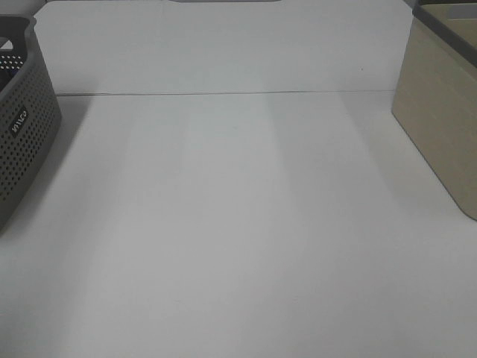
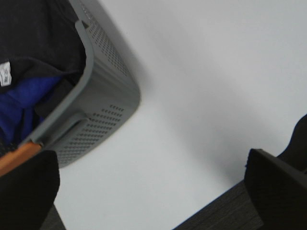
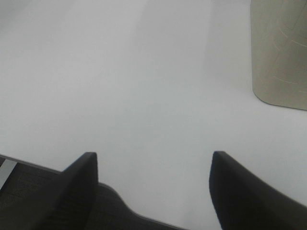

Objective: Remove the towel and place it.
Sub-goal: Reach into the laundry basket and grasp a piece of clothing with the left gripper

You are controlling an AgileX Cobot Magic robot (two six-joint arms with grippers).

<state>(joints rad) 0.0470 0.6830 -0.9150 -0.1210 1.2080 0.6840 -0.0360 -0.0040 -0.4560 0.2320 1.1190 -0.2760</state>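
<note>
A white tabletop (image 1: 238, 224) fills the high view, with a thin seam running across it toward 12 o'clock. A grey basket (image 1: 22, 142) with perforated walls stands at the 9 to 10 o'clock edge. A beige bin (image 1: 440, 127) stands at the 2 to 3 o'clock edge, well apart from the basket, with bare surface between them.

The left wrist camera looks down past the left claw (image 2: 153, 191). Its two dark fingers (image 2: 26, 191) are spread as wide as the frame allows, with only tabletop between them. Close to one finger is the basket's rounded corner. Inside the basket lies the towel (image 2: 38, 33), a dark charcoal cloth bunched against the wall just under the rim. A small white tag (image 2: 5, 74) shows at its edge. Blue fabric (image 2: 29, 100) lies beside the dark cloth. An orange strip (image 2: 17, 155) pokes out by the basket's handle slot; the view is too cropped to say what it is, possibly another item in the basket.

The right wrist camera shows the right claw (image 3: 158, 191) also spread, its fingers (image 3: 79, 187) apart with bare tabletop between them. The beige bin's wall is near it, off to one side and clear of the fingers.
</note>
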